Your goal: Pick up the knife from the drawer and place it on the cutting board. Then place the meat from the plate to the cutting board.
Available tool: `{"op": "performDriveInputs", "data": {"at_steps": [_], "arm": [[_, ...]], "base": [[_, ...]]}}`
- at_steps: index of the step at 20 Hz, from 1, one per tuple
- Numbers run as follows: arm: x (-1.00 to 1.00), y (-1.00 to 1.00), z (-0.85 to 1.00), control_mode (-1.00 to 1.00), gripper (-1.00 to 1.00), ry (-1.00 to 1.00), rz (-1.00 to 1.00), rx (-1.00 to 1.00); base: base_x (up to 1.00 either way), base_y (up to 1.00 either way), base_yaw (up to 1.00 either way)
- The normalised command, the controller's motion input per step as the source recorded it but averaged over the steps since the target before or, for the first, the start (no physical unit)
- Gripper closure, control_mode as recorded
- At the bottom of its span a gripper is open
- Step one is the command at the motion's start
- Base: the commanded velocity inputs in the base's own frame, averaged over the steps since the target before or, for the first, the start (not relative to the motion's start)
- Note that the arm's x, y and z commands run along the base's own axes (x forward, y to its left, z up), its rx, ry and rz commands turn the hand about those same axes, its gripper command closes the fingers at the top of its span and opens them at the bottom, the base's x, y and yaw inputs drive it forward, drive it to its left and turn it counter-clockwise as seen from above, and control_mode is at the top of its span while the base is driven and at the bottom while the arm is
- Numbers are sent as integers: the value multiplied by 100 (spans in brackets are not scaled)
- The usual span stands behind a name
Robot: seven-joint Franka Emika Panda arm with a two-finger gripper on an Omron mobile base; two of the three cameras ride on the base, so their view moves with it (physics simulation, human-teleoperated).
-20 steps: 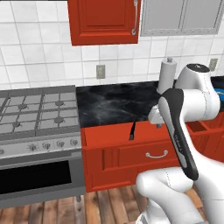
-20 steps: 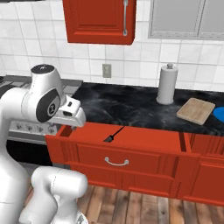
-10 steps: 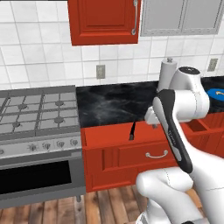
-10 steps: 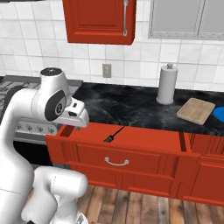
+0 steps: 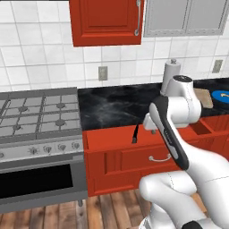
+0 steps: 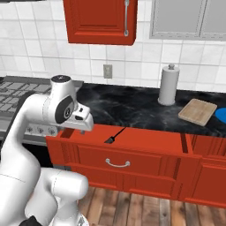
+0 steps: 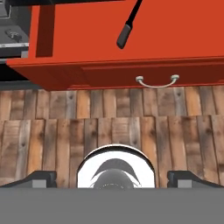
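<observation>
The red drawer [image 5: 117,157] [image 6: 132,155] stands pulled out below the black counter. In it lies the dark knife [image 5: 135,133] [image 6: 114,136] [image 7: 127,26], slanted, its handle end toward the drawer front. My gripper [image 5: 149,125] [image 6: 82,124] [image 7: 113,179] hangs open and empty in front of the drawer, apart from the knife: to its right in the left base view, to its left in the right base view. The tan cutting board [image 5: 204,97] [image 6: 198,111] lies on the counter to the right. The blue plate [image 5: 222,95] [image 6: 221,114] shows at the frame edge. I cannot make out the meat.
A paper towel roll [image 5: 171,74] [image 6: 169,84] stands at the back of the counter [image 5: 114,106]. A gas stove [image 5: 38,114] sits to the left. The drawer's silver handle [image 7: 156,81] hangs over the wooden floor [image 7: 109,127]. A red wall cabinet hangs above.
My hand has drifted lower and sideways toward the knife, staying open. The knife and drawer have not moved.
</observation>
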Motion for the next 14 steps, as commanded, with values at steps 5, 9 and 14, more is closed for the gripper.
{"op": "performDriveInputs", "data": {"at_steps": [5,9,14], "arm": [[37,0,-32,-100,-100,1,0,0],[40,-1,-31,-100,-100,1,0,0],[39,-5,-27,-100,-100,1,0,0]], "base": [[0,0,0],[0,0,0],[0,0,0]]}}
